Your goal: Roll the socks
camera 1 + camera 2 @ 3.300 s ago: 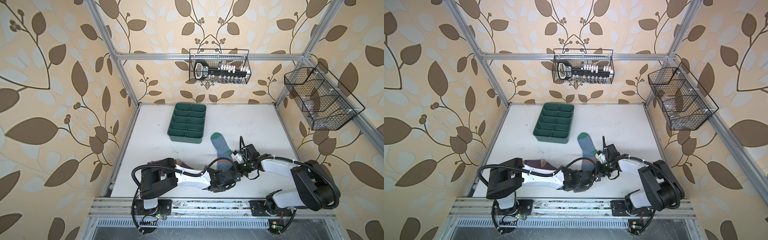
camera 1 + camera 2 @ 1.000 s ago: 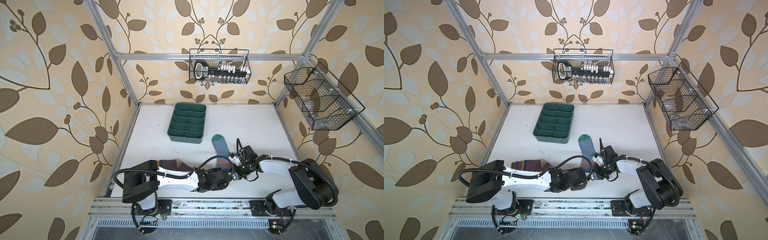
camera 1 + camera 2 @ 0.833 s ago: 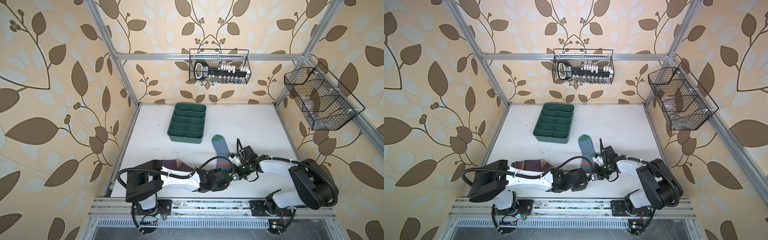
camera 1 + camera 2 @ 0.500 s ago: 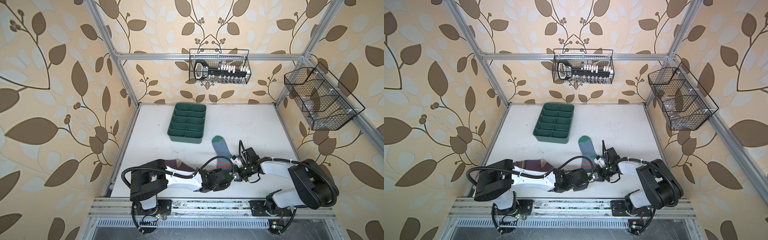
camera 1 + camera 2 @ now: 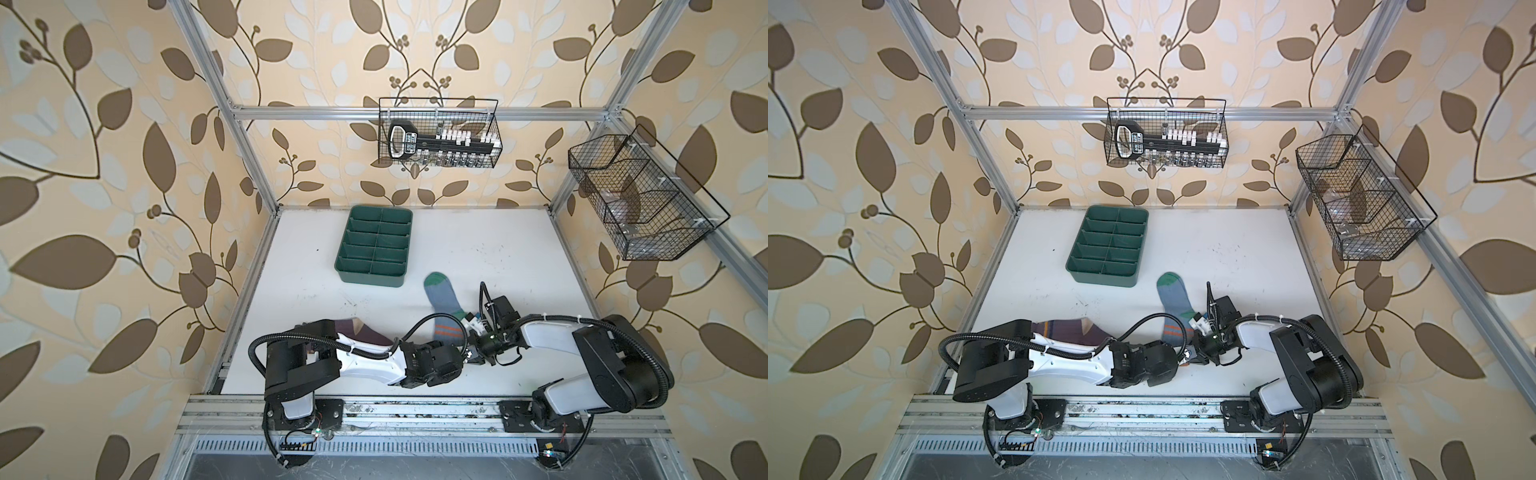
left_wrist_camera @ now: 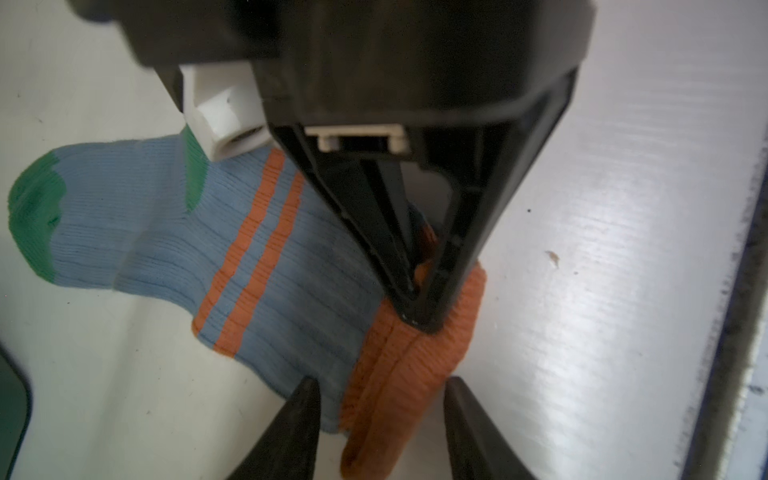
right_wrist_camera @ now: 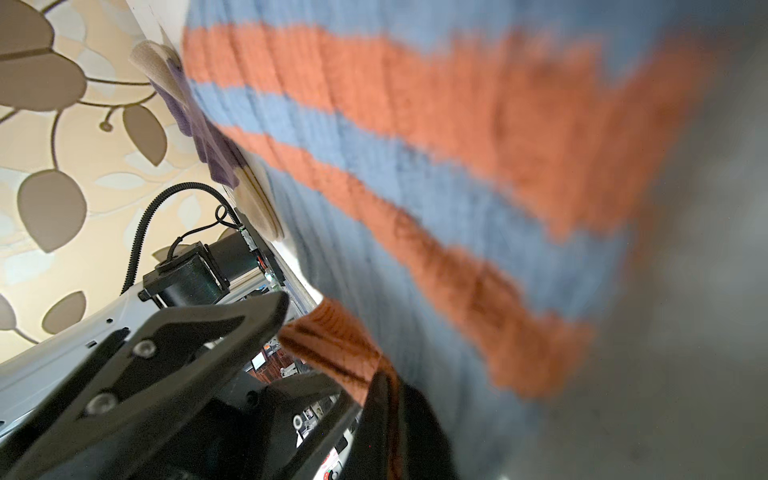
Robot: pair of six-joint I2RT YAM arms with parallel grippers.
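Observation:
The grey-blue sock (image 5: pixel 441 297) (image 5: pixel 1173 299) lies flat, green toe away from me, orange cuff (image 6: pixel 415 365) folded over at the near end. My right gripper (image 6: pixel 419 320) (image 7: pixel 384 382) (image 5: pixel 473 352) is shut on that cuff. My left gripper (image 6: pixel 380 399) (image 5: pixel 464 355) (image 5: pixel 1185 354) stands open astride the folded cuff, one finger on either side, a small gap showing at each. The purple sock (image 5: pixel 365 332) (image 5: pixel 1067 330) lies at the near left, partly hidden under the left arm.
A green divided tray (image 5: pixel 370 280) (image 5: pixel 1102 280) sits at the back, just left of the sock's toe. A wire basket (image 5: pixel 438 139) hangs on the back wall and another (image 5: pixel 640 199) on the right wall. The table's front edge runs close behind both grippers.
My left gripper has barely moved, but its jaws have opened wider around the fold. The right gripper has kept its hold, shifting only slightly.

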